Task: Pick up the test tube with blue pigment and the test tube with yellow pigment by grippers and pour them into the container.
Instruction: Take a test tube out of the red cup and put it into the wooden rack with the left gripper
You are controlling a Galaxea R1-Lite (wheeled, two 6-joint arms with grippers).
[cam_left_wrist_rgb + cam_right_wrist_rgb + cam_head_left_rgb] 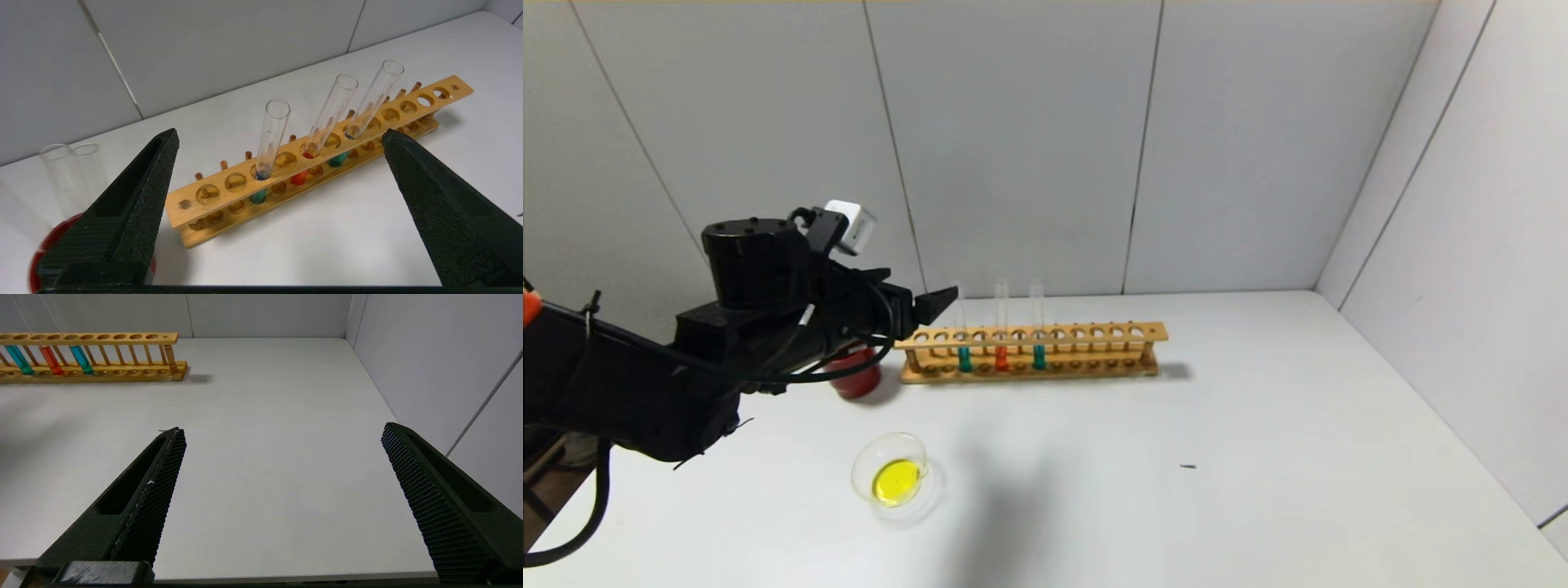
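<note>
Start at your left: the left gripper [278, 139] hangs in the air with its jaws spread as wide as they go and nothing between them. Its coarse, grainy black fingers [139, 192] taper to blunt wedges. Below and just outside the left jaw sits the dark red cup [49, 249], with two empty clear tubes [69, 171] standing in it; likely spent glass parked out of the way.

Between the jaws, a little ahead of the tips, lies the wooden rack [327, 151], a pale slat bored with round holes over thin dowels. Three slim round-bottomed glass tubes lean in it. The test tube with blue pigment [270, 139] stands nearest the left jaw, then the orange tube [329, 118], then a second teal tube [374, 100] close to the right jaw. The wide spread reads as readiness to straddle the first one.

No yellow tube shows in the rack. The container [892, 467], a shallow clear glass dish, lies well below and short of the jaws, already holding a yellow pool, so blue appears to be what remains.

Far right, the right gripper [282, 433] idles high over bare table [265, 416], its ribbed jaws fully apart and empty.
</note>
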